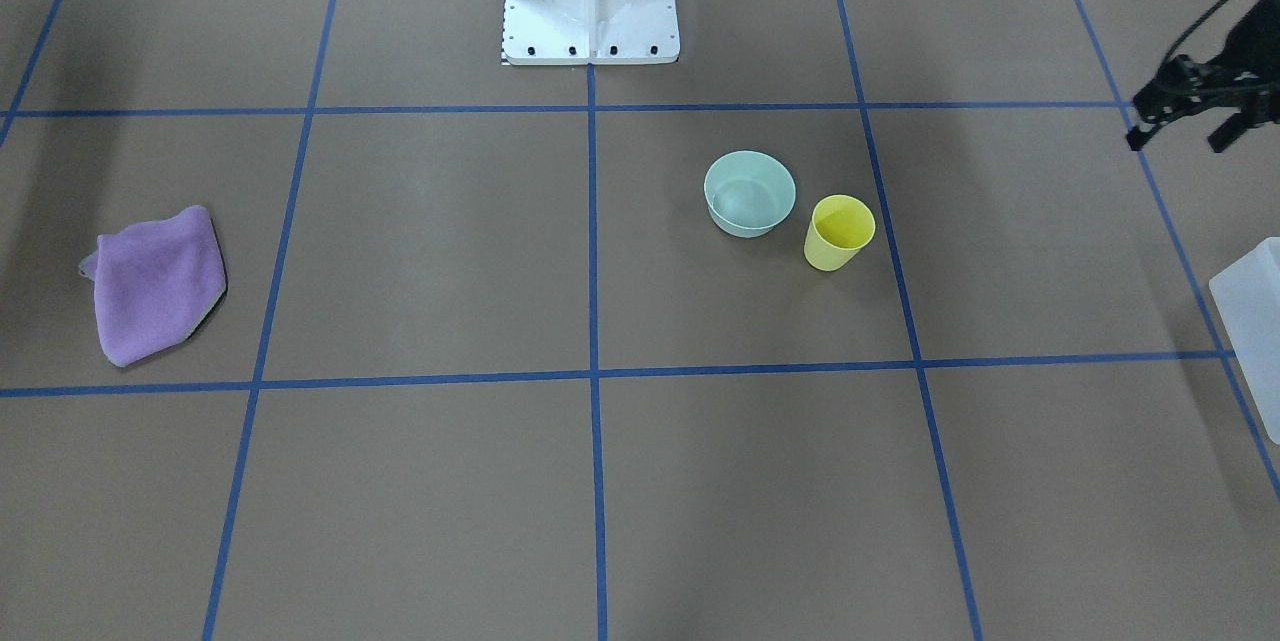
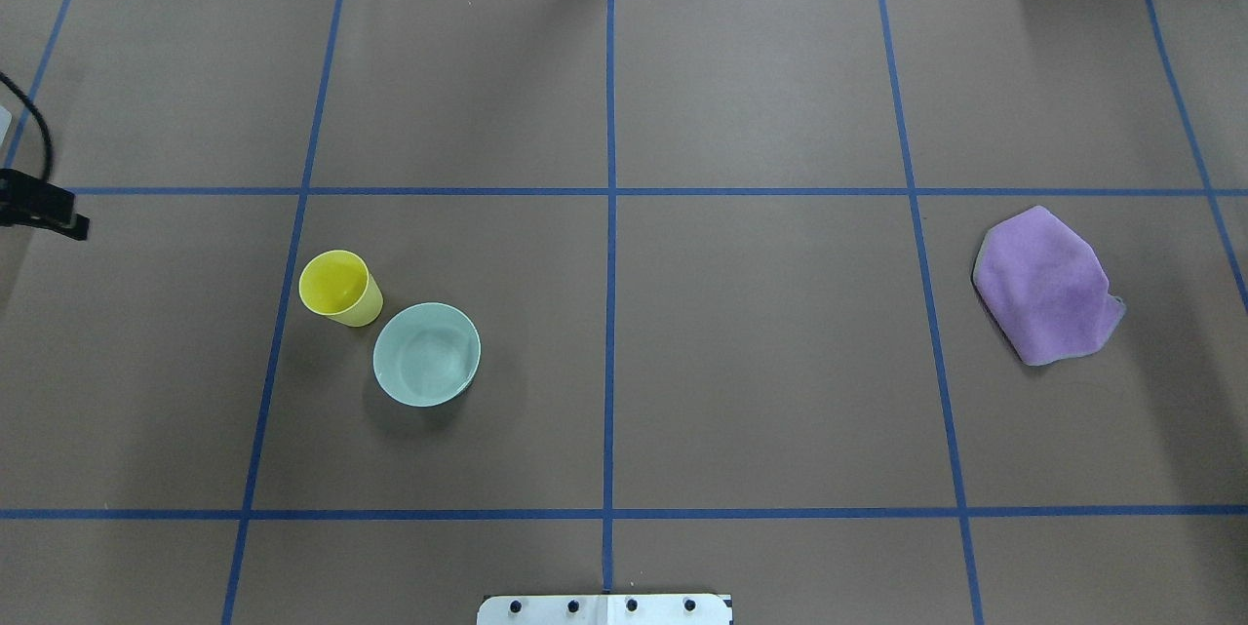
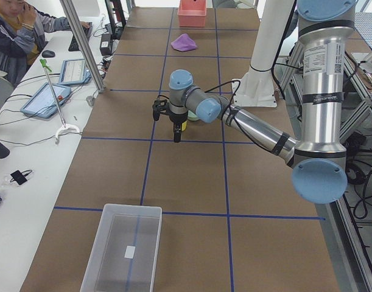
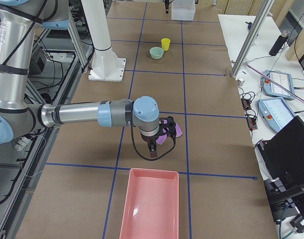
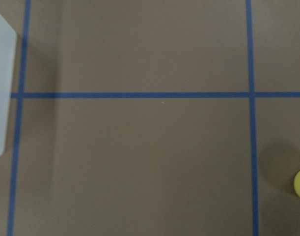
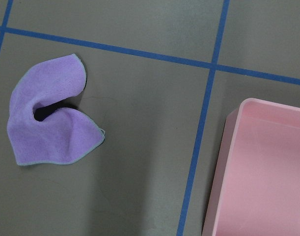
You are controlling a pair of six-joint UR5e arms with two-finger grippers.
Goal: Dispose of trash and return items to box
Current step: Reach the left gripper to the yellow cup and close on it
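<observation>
The yellow cup [image 1: 838, 233] stands upright next to the mint-green bowl [image 1: 750, 193] on the brown table; both also show in the overhead view, the cup [image 2: 339, 289] and the bowl [image 2: 426, 354]. The translucent box [image 3: 128, 249] sits at the table's left end, its corner showing in the front view [image 1: 1255, 321]. My left gripper [image 1: 1180, 143] hangs open and empty above the table, between the cup and the box. My right gripper [image 4: 152, 152] hovers beside a purple cloth [image 4: 174, 130]; it is open.
The purple cloth [image 2: 1048, 284] lies crumpled on the right side of the table. A pink tray [image 4: 149, 206] sits at the table's right end, near the cloth [image 6: 46, 128]. The white pedestal base [image 1: 590, 11] stands at the robot's side. Operators' desks run along the far edge.
</observation>
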